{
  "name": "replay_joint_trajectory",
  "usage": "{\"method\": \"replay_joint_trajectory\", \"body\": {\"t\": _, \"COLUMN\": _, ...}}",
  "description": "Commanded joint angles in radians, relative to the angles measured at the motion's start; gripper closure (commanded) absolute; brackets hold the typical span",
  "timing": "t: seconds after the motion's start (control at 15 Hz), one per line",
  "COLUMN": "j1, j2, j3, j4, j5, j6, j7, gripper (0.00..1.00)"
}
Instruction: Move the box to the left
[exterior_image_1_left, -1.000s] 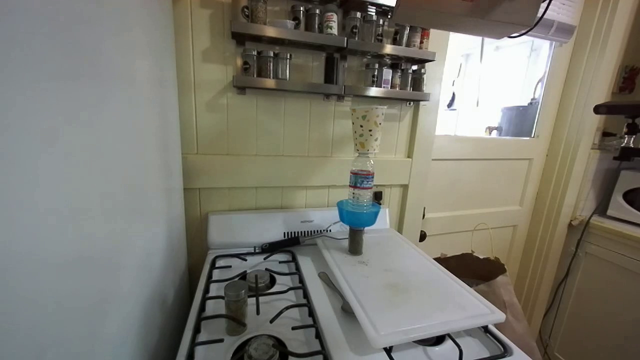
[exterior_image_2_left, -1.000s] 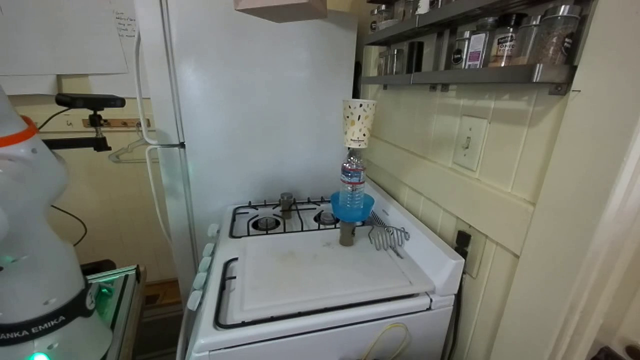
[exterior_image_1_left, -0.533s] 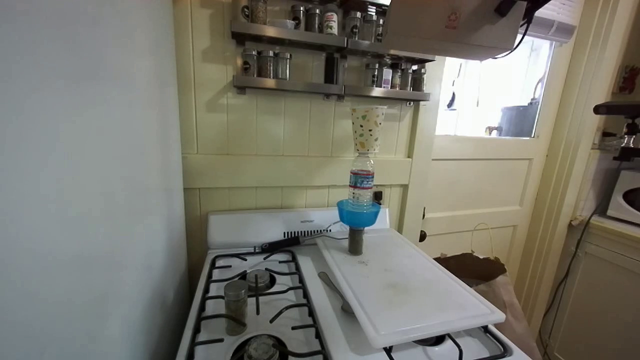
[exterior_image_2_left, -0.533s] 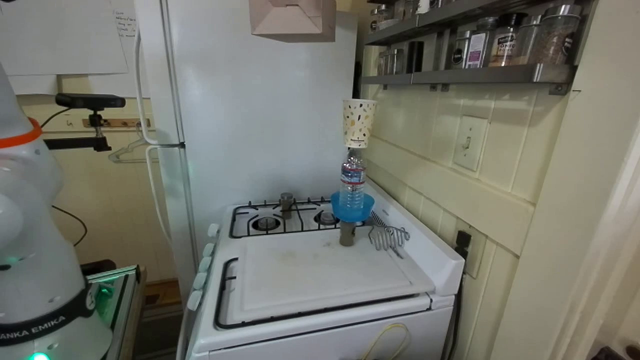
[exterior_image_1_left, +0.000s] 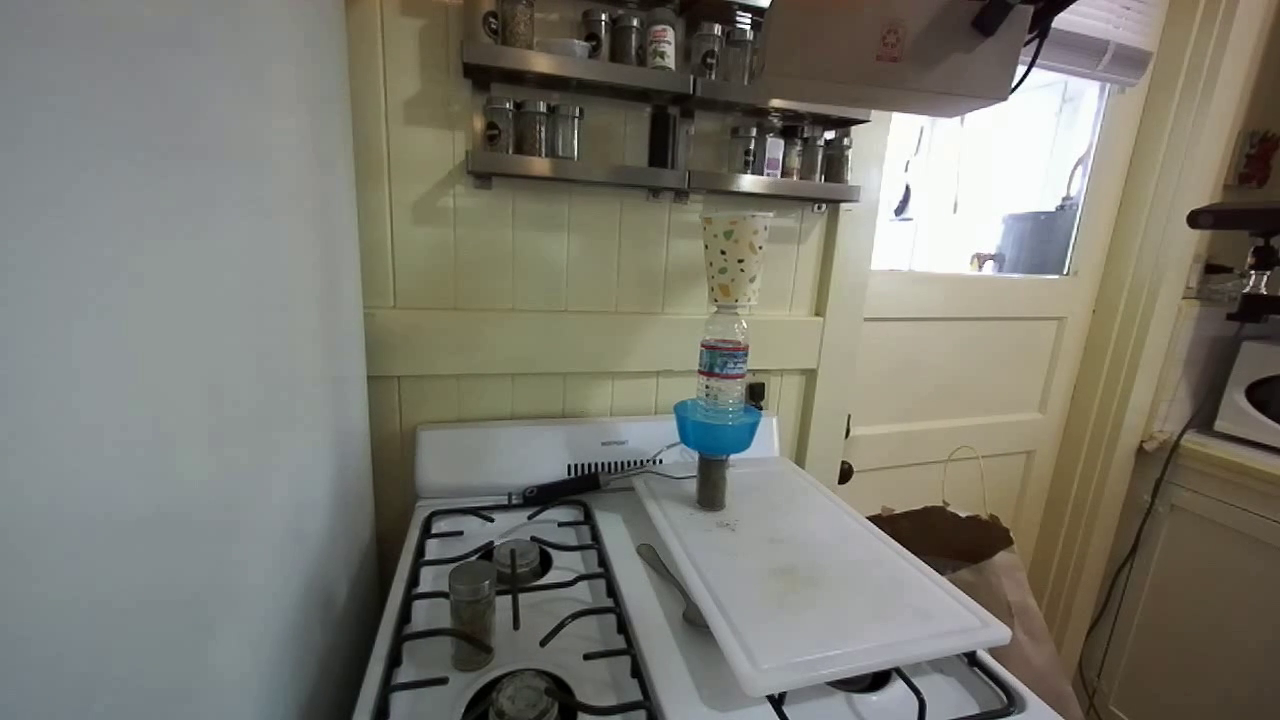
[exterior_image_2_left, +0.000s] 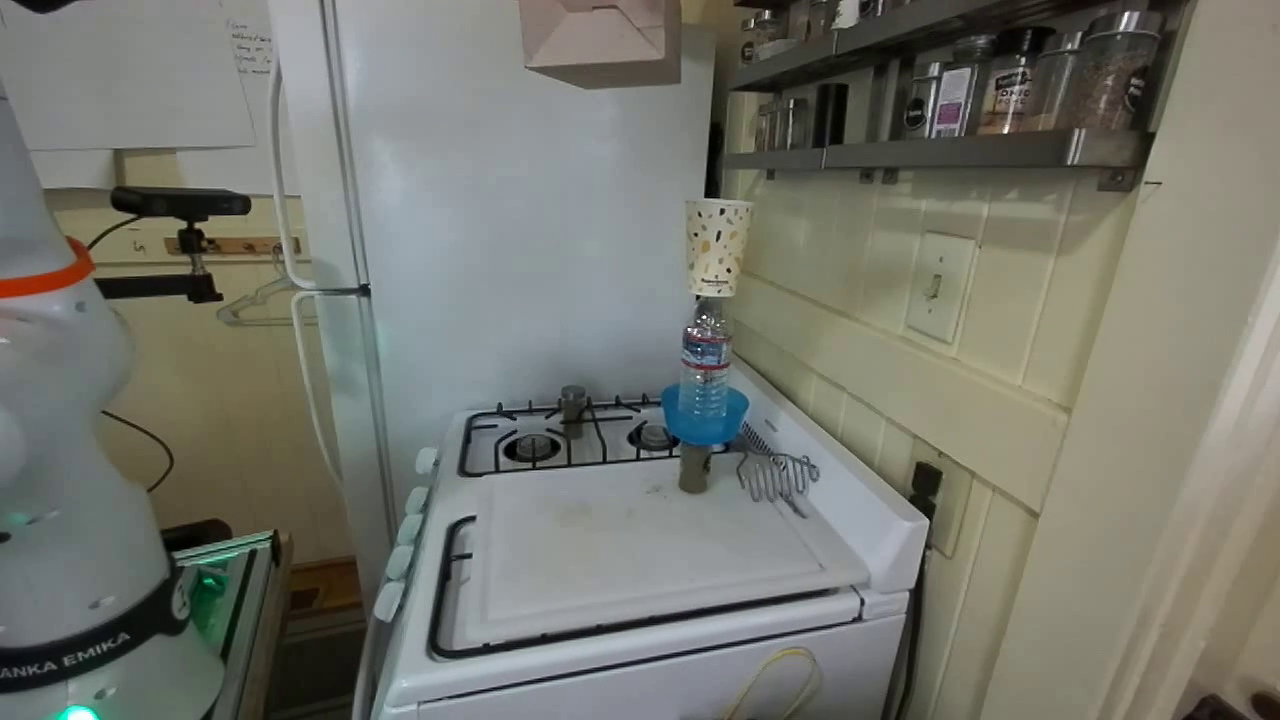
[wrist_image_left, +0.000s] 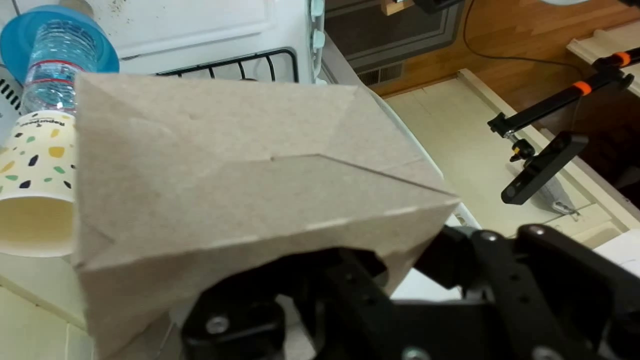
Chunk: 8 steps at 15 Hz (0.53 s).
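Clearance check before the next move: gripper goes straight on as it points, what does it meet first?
Past the box in its grip, probably the floor beside the stove; the box blocks much of the wrist view, so the exact line and depth are unclear.

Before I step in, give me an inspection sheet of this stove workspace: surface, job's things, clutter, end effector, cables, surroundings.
surface: white board lies over the stove, dark specks on it
job's things: box held in the air, above stove height
clutter: jar on the board carries a blue bowl, bottle inside it, cup on top; second jar stands off the board; metal utensil by the board's edge
end effector: closed on the box
cables: black cord hangs beside the stove
surroundings: refrigerator, spice shelves, brown paper bag
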Motion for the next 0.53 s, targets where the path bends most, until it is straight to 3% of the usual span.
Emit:
{"method": "replay_joint_trajectory", "body": {"t": 0.0, "j1": -0.105, "j2": 0.009, "j3": 0.102, "j4": -0.008, "j5": 0.000, "j6": 0.000, "j7": -0.029, "gripper": 1.00}}
{"method": "replay_joint_trajectory", "body": {"t": 0.47, "j1": -0.199, "j2": 0.084, "j3": 0.222, "j4": -0.039, "j5": -0.014, "j6": 0.000, "j7": -0.150, "gripper": 1.00}}
